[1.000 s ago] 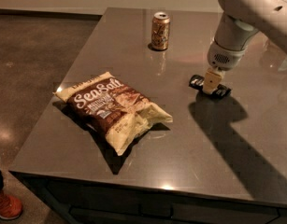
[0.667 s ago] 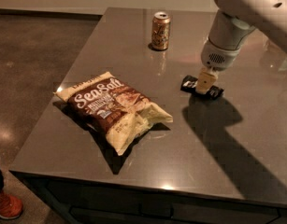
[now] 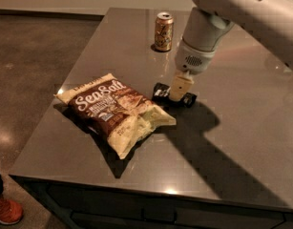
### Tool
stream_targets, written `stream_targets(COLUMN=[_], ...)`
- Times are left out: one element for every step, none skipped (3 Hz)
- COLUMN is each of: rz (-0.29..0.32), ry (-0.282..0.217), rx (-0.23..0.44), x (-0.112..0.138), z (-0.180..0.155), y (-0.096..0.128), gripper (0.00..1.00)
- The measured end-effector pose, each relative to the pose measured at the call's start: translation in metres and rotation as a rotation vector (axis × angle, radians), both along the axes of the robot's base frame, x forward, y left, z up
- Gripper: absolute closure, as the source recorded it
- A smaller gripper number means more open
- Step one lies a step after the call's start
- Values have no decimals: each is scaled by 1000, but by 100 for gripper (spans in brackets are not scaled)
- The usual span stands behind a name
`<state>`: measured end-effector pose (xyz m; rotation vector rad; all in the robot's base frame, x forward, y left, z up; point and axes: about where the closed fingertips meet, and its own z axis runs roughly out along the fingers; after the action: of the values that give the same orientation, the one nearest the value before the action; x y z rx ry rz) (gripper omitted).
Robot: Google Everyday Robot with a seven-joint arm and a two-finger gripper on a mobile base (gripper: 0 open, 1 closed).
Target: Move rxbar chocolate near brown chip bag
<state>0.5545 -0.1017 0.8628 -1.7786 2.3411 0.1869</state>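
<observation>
The middle of the rxbar chocolate is covered by the gripper, so only its two dark ends show on either side of the cream-coloured pad, and its lettering cannot be read. The white arm is cut off by the top and right edges, and a red shoe is half out of view at the lower left corner. The claw is clamped on the bar, holding it low over the table, just beside the upper right edge of the brown chip bag; whether bar and bag touch is unclear. The bar is small, flat and black. The bag is a crinkled, puffy pillow, dark brown with white script and pale yellow edges. A tan soda can stands upright farther back. The tabletop is smooth, grey and glossy, catching soft reflections and the arm's broad shadow. Compared with a second ago, gripper and bar have travelled left together, from well apart to right next to the bag, while the bag and can have stayed put.
</observation>
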Motion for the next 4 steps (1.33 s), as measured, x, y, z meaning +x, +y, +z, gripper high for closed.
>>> stream_targets(rz=[65, 63, 64, 64], ry=[13, 10, 7, 5], rx=[30, 29, 30, 31], x=[-2, -1, -1, 0], z=[-1, -2, -2, -2], y=[28, 28, 29, 30], gripper=[67, 43, 20, 0])
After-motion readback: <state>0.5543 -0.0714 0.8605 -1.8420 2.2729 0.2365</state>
